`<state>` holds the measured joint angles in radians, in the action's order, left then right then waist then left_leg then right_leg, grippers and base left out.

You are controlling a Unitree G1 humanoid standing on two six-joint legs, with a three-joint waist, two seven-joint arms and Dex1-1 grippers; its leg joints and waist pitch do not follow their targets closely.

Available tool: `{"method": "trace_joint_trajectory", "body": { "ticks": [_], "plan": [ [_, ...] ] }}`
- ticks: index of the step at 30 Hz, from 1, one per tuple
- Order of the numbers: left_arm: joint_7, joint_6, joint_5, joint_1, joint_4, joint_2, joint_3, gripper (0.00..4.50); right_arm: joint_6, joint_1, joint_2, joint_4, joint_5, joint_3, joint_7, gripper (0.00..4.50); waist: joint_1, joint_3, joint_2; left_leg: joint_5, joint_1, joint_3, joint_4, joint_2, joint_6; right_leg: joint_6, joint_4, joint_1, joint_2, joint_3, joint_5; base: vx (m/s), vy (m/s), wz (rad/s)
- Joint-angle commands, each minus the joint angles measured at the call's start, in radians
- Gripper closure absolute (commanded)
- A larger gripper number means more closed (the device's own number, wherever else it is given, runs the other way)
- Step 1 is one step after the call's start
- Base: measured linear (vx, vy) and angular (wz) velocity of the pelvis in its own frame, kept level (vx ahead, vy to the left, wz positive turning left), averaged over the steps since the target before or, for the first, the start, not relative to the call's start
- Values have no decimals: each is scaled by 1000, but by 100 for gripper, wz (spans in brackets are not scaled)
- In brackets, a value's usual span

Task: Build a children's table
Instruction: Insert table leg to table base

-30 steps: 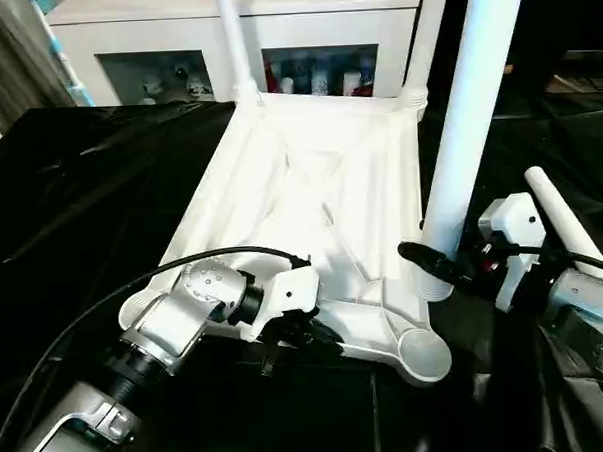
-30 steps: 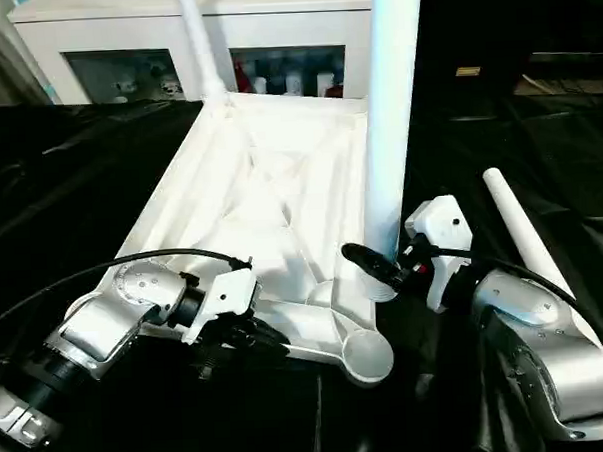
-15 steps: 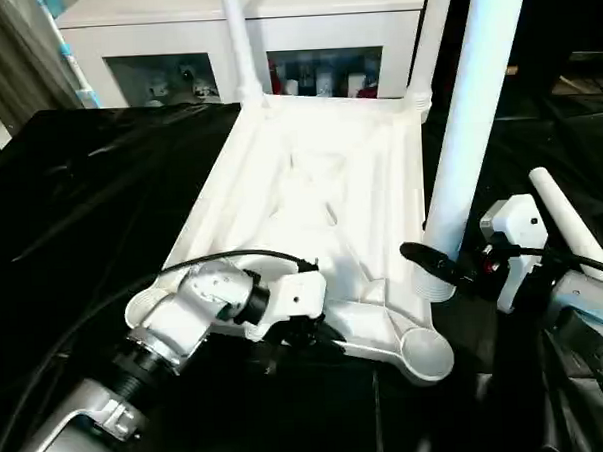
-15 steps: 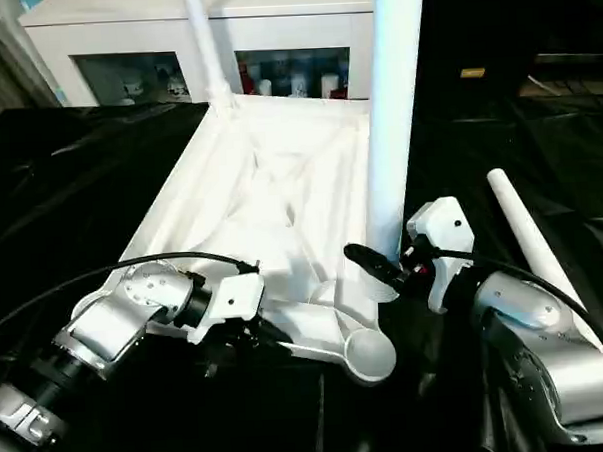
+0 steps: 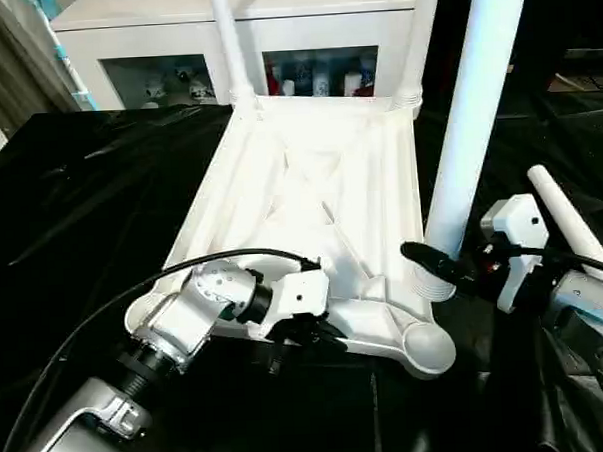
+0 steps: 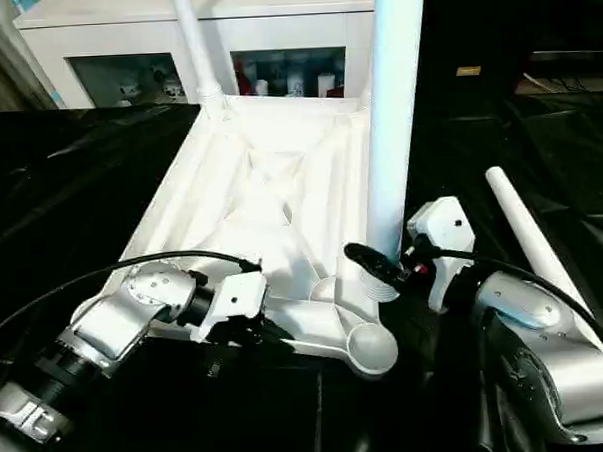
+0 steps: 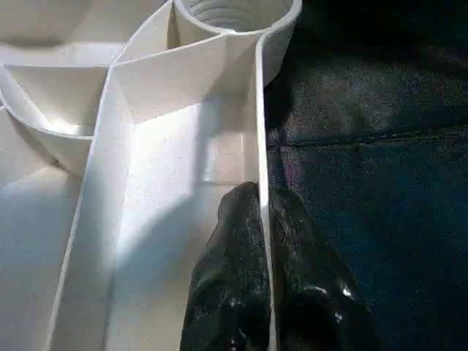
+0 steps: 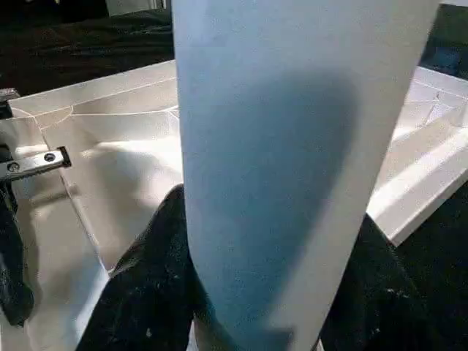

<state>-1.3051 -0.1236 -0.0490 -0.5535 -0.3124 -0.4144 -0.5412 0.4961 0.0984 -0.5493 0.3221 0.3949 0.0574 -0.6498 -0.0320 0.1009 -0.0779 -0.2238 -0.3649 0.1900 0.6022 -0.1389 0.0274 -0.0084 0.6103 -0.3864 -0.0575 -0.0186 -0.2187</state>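
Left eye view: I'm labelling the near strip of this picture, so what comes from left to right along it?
Left pincer on the table top's near rim → empty corner socket → upright leg held by right pincer → loose leg.

Bright overhead light washes the white table top (image 5: 320, 195) nearly blank, its ribs hard to make out, while the black cloth (image 5: 90, 195) around it stays dark with faint shiny creases. The upright leg (image 8: 285, 161) looms close, blurred and bluish in shade. The left gripper's fingers (image 7: 234, 292) gleam with small wet-looking highlights.
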Motion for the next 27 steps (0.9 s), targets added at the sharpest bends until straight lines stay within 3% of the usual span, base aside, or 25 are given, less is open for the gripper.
{"method": "trace_joint_trajectory", "body": {
  "ticks": [1,2,6,8,9,10,11,12,13,14,15,16,17,19,20,21,23,24,27],
  "plan": [
    [0,-47,17,44,-7,-43,7,444,-13,11,9,20,0,12,14,264,-2,-48,4,-134,7,-48,-86,-97,-74,-282,-77,39,-102,51,-128,0,0,0],
    [1,-58,7,65,21,-59,19,444,-18,10,13,20,2,19,19,264,-2,-50,-3,-133,7,-48,-85,-96,-73,-284,-76,40,-101,50,-121,0,0,0],
    [28,-113,-30,160,144,-120,76,444,-29,4,32,22,11,47,44,264,-1,-62,-7,-55,-1,-50,-79,-95,-99,-301,-58,49,-101,46,27,0,0,0],
    [72,-168,-47,230,233,-152,124,444,-33,-3,36,20,12,56,49,264,1,-71,-1,-6,-4,-47,-69,-90,-132,-310,-47,53,-100,45,126,0,0,0],
    [92,-187,-48,258,266,-162,142,444,-36,-6,38,17,11,55,49,264,1,-70,-3,7,-8,-49,-69,-91,-140,-311,-46,54,-101,45,148,0,0,0],
    [102,-197,-48,273,283,-168,151,444,-38,-8,39,16,10,55,50,264,2,-72,3,23,-11,-48,-65,-89,-158,-310,-42,54,-100,43,172,0,0,0],
    [145,-230,-51,339,357,-186,189,444,-46,-10,43,8,5,45,46,264,2,-74,7,23,-9,-47,-66,-89,-165,-308,-45,53,-99,42,164,0,0,0],
    [157,-238,-52,358,379,-188,198,444,-49,-11,43,4,5,42,43,264,7,-74,19,22,-13,-47,-65,-88,-175,-307,-45,55,-98,41,151,0,0,0],
    [176,-258,-54,384,410,-188,213,444,-51,-5,46,-4,5,37,41,264,7,-70,15,9,-10,-46,-67,-88,-182,-302,-52,49,-96,39,98,0,0,0],
    [202,-274,-46,405,432,-183,226,444,-54,4,50,-14,4,31,40,264,8,-71,25,-4,-9,-46,-66,-89,-179,-301,-52,51,-97,40,44,0,0,0],
    [208,-278,-44,409,437,-182,229,444,-55,6,51,-17,3,29,40,264,8,-69,19,-8,-9,-46,-67,-89,-176,-300,-53,48,-96,39,17,0,0,0],
    [253,-289,-27,433,458,-169,246,444,-60,27,59,-37,0,16,35,264,10,-69,24,-26,-5,-45,-67,-88,-166,-293,-58,46,-94,39,-52,0,0,0],
    [253,-289,-27,433,458,-169,246,444,-60,27,59,-37,0,16,35,264,10,-69,24,-26,-5,-45,-67,-88,-166,-293,-58,46,-94,39,-52,0,0,0],
    [312,-254,-13,444,463,-133,251,444,-71,60,70,-70,-8,-3,24,264,7,-66,43,-65,0,-42,-71,-89,-140,-269,-69,40,-94,41,-147,0,0,0],
    [312,-254,-13,444,463,-133,251,444,-71,60,70,-70,-8,-3,24,264,6,-68,39,-68,4,-41,-69,-89,-132,-266,-68,40,-94,43,-153,0,0,0],
    [327,-227,-7,439,457,-119,246,444,-73,72,74,-81,-11,-9,22,264,5,-73,48,-58,5,-40,-68,-88,-128,-263,-66,42,-92,43,-138,0,0,0],
    [353,-188,3,434,458,-101,235,444,-76,90,80,-96,-14,-18,18,264,-1,-78,43,-30,6,-40,-67,-88,-132,-261,-59,39,-91,44,-79,0,0,0],
    [366,-140,15,413,434,-79,222,444,-74,108,88,-111,-17,-23,23,264,-2,-86,56,-10,4,-39,-63,-86,-142,-263,-53,43,-90,44,-30,0,0,0],
    [375,-124,23,398,421,-70,214,444,-67,121,103,-122,-16,-22,38,264,-20,-92,52,23,7,-37,-57,-87,-154,-269,-43,37,-88,44,49,0,0,0]
  ]
}}
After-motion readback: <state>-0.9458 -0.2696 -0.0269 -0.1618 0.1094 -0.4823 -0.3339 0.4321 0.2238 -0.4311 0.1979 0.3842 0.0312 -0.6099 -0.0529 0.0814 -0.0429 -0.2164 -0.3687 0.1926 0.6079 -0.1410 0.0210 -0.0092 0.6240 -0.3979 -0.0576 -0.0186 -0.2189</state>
